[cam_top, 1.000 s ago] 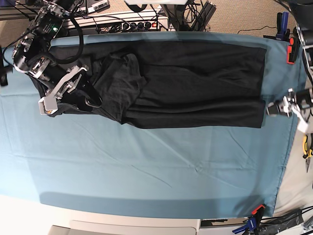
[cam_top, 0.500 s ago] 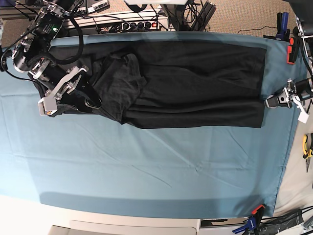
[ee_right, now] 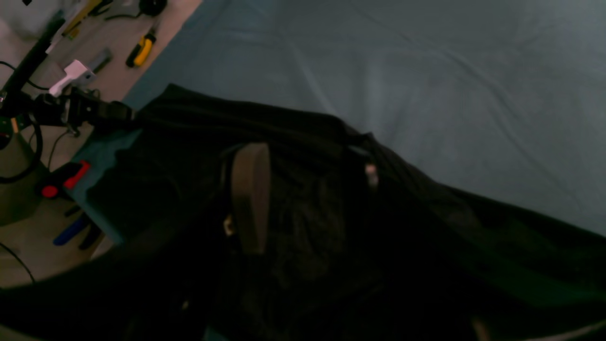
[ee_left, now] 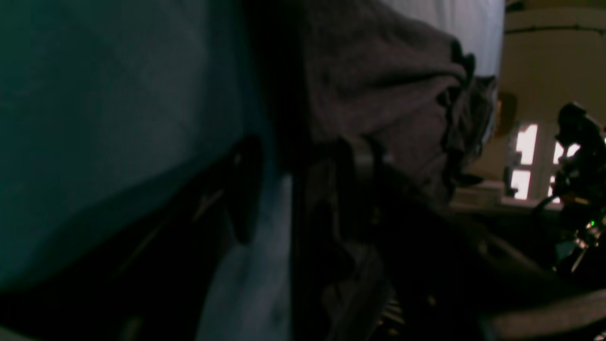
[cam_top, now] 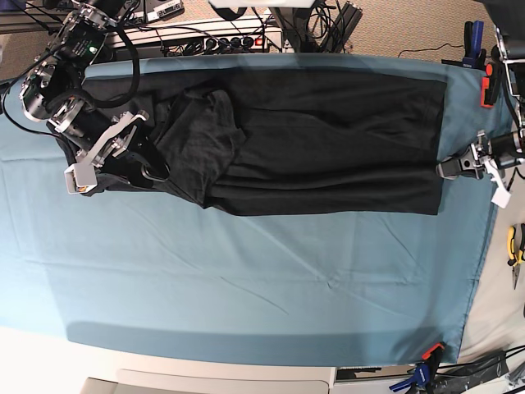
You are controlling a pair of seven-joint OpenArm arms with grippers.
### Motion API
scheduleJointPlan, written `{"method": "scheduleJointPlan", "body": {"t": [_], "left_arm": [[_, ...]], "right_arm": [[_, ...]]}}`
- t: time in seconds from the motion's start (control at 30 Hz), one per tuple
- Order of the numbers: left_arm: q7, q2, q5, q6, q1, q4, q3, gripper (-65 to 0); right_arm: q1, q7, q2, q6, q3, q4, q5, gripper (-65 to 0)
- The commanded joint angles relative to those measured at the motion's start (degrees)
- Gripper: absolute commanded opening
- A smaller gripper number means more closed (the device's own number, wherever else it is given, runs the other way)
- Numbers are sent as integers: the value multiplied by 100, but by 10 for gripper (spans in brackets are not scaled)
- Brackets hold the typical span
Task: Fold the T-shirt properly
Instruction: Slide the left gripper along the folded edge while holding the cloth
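Note:
The black T-shirt [cam_top: 328, 139] lies spread lengthwise across the far part of the teal table cloth [cam_top: 246, 279], bunched into folds at its left end. My right gripper [cam_top: 148, 168] is high over that bunched end. In the right wrist view its pad [ee_right: 251, 199] and other finger stand apart, with T-shirt fabric [ee_right: 307, 227] between them. My left gripper [cam_top: 447, 168] is at the shirt's right edge. In the left wrist view its dark fingers [ee_left: 244, 189] stand apart around the edge of the shirt [ee_left: 378, 85].
A power strip and cables [cam_top: 213, 37] run behind the table's far edge. Clamps [cam_top: 488, 82] [cam_top: 426, 361] pin the cloth on the right side. Yellow-handled pliers [cam_top: 515, 246] lie off the cloth at the right.
My left gripper has moved left from the table's right edge to the shirt's right edge. The right arm and the shirt have not moved.

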Motion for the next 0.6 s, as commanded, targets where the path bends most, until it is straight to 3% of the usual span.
{"method": "scheduleJointPlan", "body": {"t": [0.0, 0.23, 0.57], "left_arm": [[380, 251, 307, 144, 122, -55, 170, -377], [461, 138, 307, 144, 122, 448, 225, -377], [463, -407, 307, 125, 122, 935, 225, -377]], "right_arm": [[63, 173, 61, 8, 13, 94, 144, -393], [66, 190, 63, 8, 13, 94, 142, -393], [240, 448, 61, 8, 13, 94, -223, -393]]}}
